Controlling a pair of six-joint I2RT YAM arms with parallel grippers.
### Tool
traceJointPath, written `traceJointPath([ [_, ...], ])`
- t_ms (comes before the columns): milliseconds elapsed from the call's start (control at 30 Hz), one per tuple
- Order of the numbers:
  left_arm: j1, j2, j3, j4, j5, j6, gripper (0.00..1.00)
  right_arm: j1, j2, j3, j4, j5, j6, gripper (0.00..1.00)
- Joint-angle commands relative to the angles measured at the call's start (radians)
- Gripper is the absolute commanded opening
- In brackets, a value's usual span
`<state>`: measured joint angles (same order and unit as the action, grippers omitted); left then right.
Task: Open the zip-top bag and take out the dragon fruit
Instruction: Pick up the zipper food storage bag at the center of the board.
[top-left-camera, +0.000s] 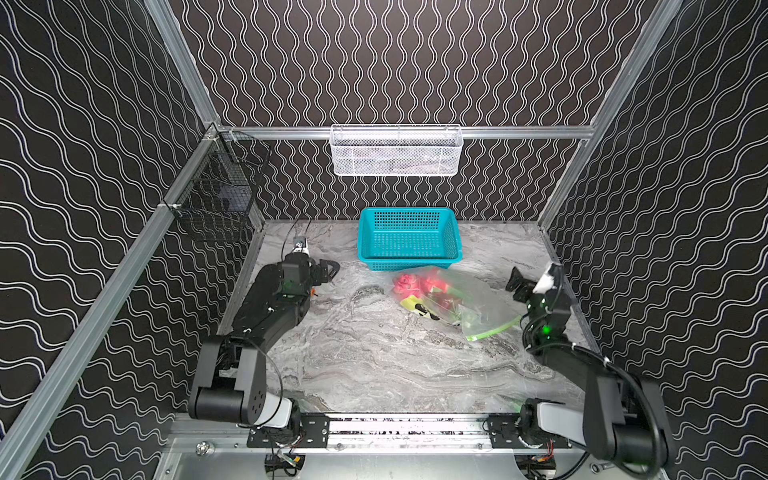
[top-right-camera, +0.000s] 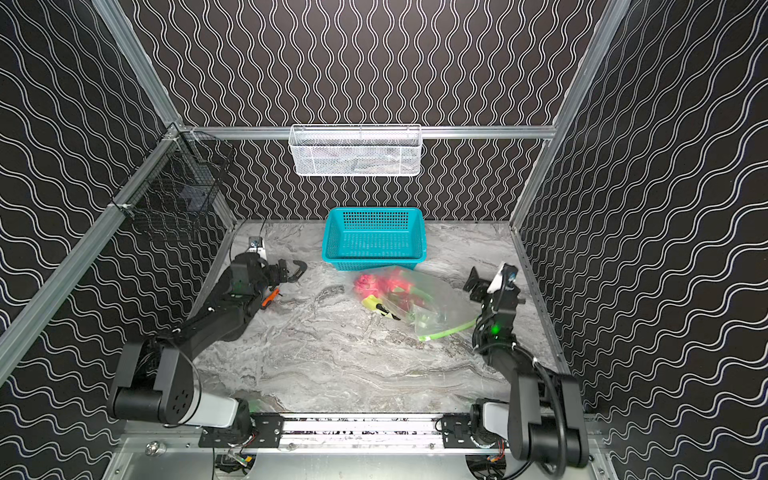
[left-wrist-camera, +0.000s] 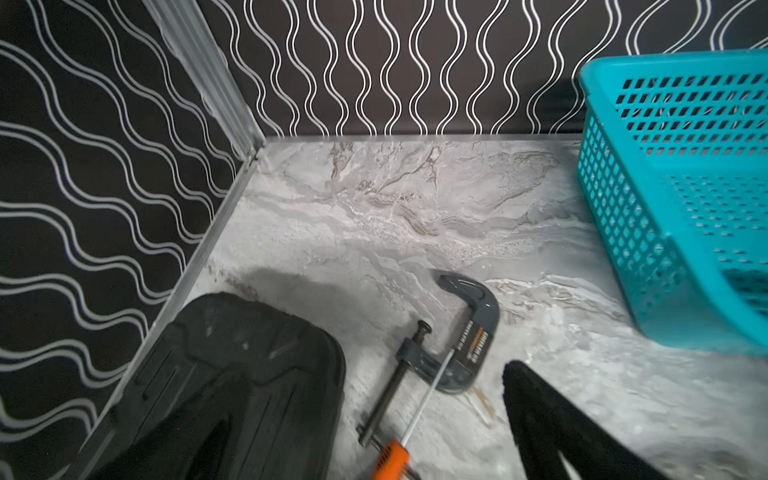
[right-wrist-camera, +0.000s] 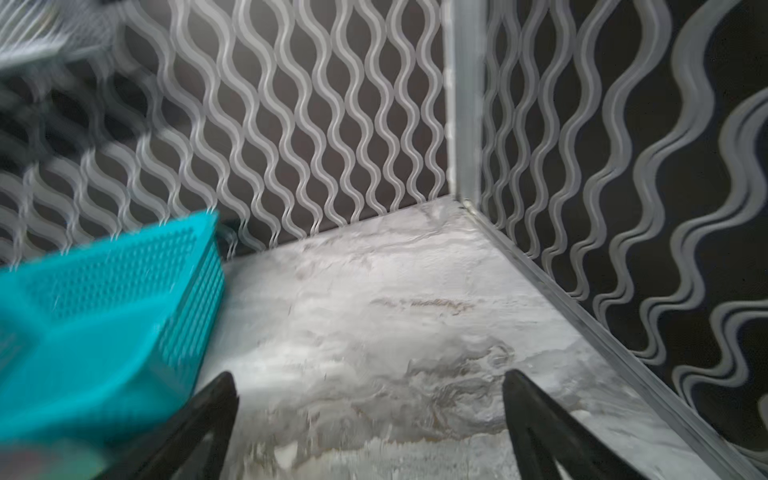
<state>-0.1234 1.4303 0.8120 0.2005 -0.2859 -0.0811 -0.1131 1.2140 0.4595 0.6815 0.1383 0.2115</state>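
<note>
The zip-top bag (top-left-camera: 471, 299) (top-right-camera: 436, 297) lies on the marble table right of centre, just in front of the teal basket, clear with a lime-green zip strip (top-left-camera: 494, 330) at its near right end. Magenta dragon fruit (top-left-camera: 405, 283) (top-right-camera: 365, 282) shows through the plastic at the bag's far left end. My left gripper (top-left-camera: 320, 272) (left-wrist-camera: 415, 365) is open at the far left, well apart from the bag. My right gripper (top-left-camera: 517, 282) (right-wrist-camera: 370, 399) stands open just right of the bag, with only bare table between its fingers. Only the right wrist view shows a bit of the bag, blurred at its lower left corner.
A teal perforated basket (top-left-camera: 365, 249) (left-wrist-camera: 623, 216) (right-wrist-camera: 124, 332) stands at the back centre. A grey C-clamp (left-wrist-camera: 469, 332) (top-left-camera: 332, 268) and an orange-handled screwdriver (left-wrist-camera: 390, 457) lie under the left gripper. A white mesh basket (top-left-camera: 397, 151) and a black wire basket (top-left-camera: 220, 199) hang on the walls.
</note>
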Motion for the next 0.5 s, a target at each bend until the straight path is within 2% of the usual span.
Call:
traceJointPath([
  [0, -0.047, -0.023, 0.097, -0.371, -0.031, -0.115, 0.99, -0.017, -0.018, 0.205, -0.580, 0.010, 0.191, 1.00],
  [67, -0.085, -0.035, 0.162, -0.454, 0.009, -0.151, 0.99, -0.017, -0.004, 0.316, -0.749, -0.073, 0.222, 1.00],
  [200, -0.174, -0.052, 0.287, -0.578, 0.109, -0.159, 0.95, -0.017, -0.035, 0.431, -0.946, -0.204, 0.309, 1.00],
  [367, -0.362, -0.058, 0.449, -0.713, 0.160, -0.075, 0.93, -0.017, -0.146, 0.463, -1.208, -0.410, 0.457, 1.00],
  [467, -0.445, -0.092, 0.452, -0.724, 0.220, -0.013, 0.88, -0.019, -0.221, 0.423, -1.335, -0.539, 0.511, 1.00],
])
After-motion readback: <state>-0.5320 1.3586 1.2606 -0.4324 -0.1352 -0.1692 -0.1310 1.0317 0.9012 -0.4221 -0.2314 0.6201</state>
